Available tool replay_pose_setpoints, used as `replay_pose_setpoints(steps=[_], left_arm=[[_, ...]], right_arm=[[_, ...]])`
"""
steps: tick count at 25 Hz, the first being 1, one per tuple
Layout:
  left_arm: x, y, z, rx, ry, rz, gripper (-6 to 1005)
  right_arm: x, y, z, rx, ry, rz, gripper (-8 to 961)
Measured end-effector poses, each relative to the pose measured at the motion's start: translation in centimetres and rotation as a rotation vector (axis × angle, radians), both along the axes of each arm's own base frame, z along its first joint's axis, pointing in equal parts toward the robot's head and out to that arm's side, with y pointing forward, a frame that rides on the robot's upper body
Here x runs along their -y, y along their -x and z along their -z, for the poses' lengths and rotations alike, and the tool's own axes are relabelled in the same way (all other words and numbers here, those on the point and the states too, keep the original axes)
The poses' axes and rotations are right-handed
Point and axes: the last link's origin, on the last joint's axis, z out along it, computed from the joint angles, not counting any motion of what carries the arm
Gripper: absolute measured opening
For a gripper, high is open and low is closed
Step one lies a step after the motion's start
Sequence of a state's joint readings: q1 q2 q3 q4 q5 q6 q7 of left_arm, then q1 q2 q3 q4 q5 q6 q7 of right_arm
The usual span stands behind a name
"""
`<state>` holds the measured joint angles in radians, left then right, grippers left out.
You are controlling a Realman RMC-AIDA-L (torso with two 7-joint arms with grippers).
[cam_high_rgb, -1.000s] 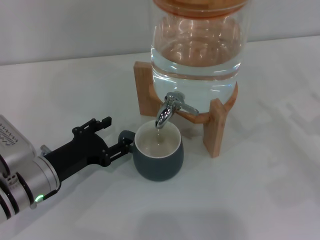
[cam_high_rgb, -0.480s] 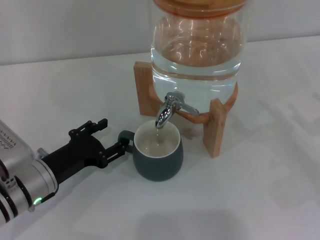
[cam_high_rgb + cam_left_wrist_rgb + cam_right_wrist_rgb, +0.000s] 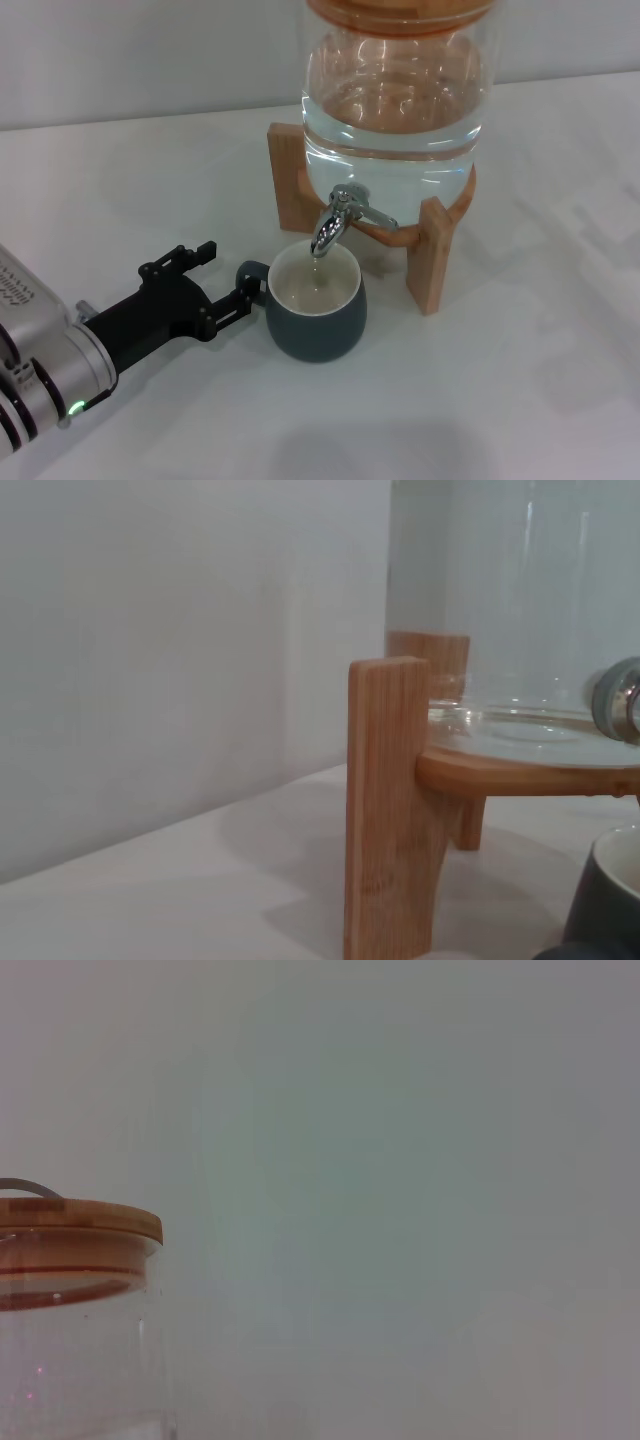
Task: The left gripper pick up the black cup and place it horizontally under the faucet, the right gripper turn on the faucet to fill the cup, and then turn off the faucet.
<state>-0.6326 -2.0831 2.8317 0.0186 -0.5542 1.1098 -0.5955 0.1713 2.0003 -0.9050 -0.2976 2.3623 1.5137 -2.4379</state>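
White table (image 3: 520,380) bearing cup (image 3: 316,318), wooden stand (image 3: 430,262).

Table (image 3: 520,400) — plain white, matte, fills most of head view. Wall (image 3: 150,60) behind it — flat pale grey, meets table along straight edge running slightly uphill toward right. Light soft, diffuse; faint blurred shadows on table near front edge. Wrist views show same bare grey wall (image 3: 400,1160).

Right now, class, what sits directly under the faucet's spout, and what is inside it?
The black cup stands upright under the faucet. Its cream inside shows; whether it holds water is unclear.
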Motion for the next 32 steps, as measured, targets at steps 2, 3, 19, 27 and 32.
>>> replay_pose_setpoints(steps=[2,3,19,27,32], left_arm=[[0.1,0.0,0.0,0.003,0.001,0.0,744],[0.1,0.0,0.0,0.004,0.001,-0.001,744],[2.2,0.9,-0.5,0.071,0.005,-0.001,744],[4.5,3.5,-3.7,0.174,-0.057,-0.061,743],[5.1,5.5,-7.0,0.246,-0.16,-0.141,740]], right_arm=[[0.0,0.0,0.0,0.0,0.0,0.0,868],[0.0,0.0,0.0,0.0,0.0,0.001,868],[0.2,-0.3,-0.2,0.004,-0.003,0.008,869],[1.1,-1.1,-1.2,0.009,0.004,0.024,869],[2.7,-1.2,-3.0,0.052,0.091,-0.007,868]])
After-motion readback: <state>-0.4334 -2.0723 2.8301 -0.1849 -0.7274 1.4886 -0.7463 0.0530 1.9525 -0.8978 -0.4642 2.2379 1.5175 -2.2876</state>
